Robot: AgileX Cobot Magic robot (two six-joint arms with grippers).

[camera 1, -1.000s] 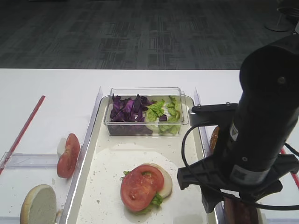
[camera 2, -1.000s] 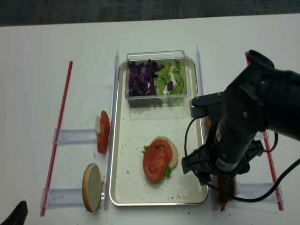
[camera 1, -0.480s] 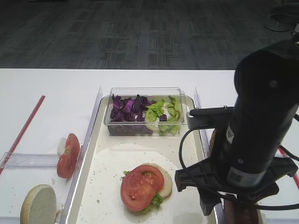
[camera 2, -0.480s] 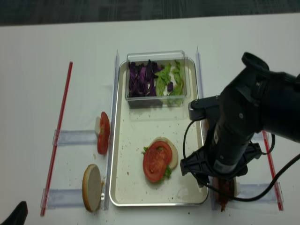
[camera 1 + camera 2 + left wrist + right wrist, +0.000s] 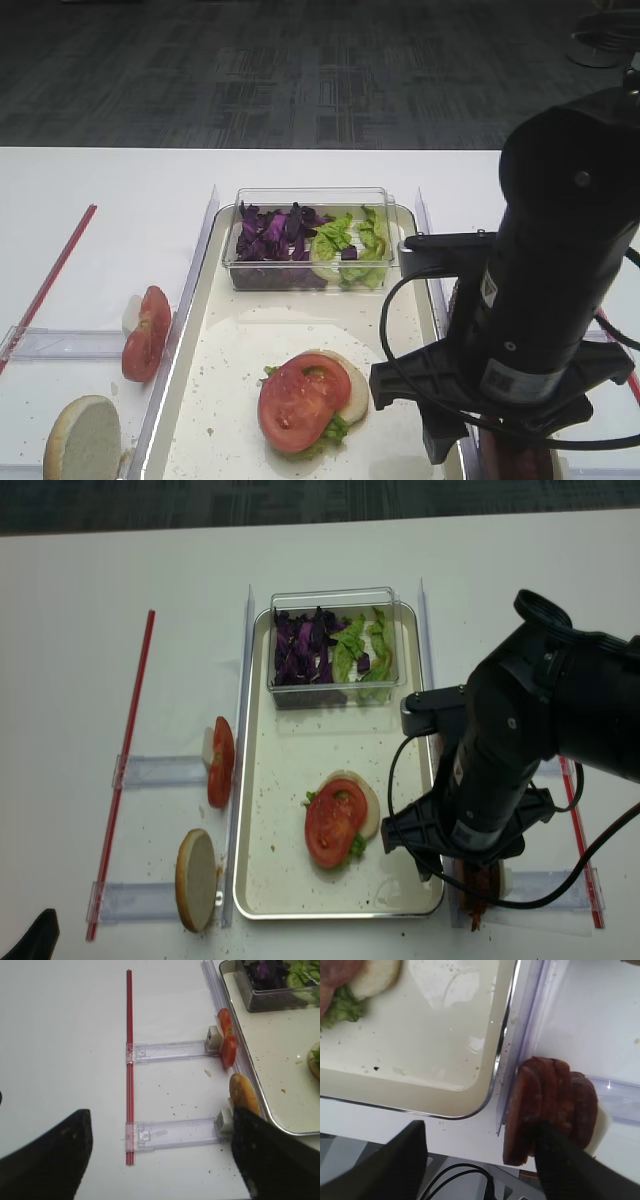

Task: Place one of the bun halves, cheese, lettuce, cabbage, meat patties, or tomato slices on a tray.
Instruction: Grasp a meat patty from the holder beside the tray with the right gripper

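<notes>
The right gripper [image 5: 480, 1160] hangs just off the near right corner of the tray [image 5: 445, 1085], its two dark fingers [image 5: 395, 1170] spread apart with the nearest meat patty between them. In the right wrist view one finger sits low at the left, over the tabletop [image 5: 465, 1135] below the tray's rim, and the other finger crosses in front of the meat patties [image 5: 550, 1105]. The patties stand on edge in a tight row, leaning against a white block on a clear plastic rail [image 5: 620, 1100], just outside the tray's right rim. The nearest one lies in the gap between the fingers, so the fingers straddle it; whether the right finger touches the nearest patty cannot be told.

On the tray a tomato slice [image 5: 302, 398] lies on lettuce [image 5: 335, 430] and a bun half [image 5: 352, 385], near the middle. At the far end sits a clear box [image 5: 312, 240] with purple cabbage [image 5: 272, 232] and more green leaves. Left of the tray, two tomato slices [image 5: 146, 332] and another bun half [image 5: 82, 438] stand on their rails.

The left gripper [image 5: 160, 1160] hovers over the bare tabletop by a red strip [image 5: 129, 1060], its fingers wide apart and empty.
</notes>
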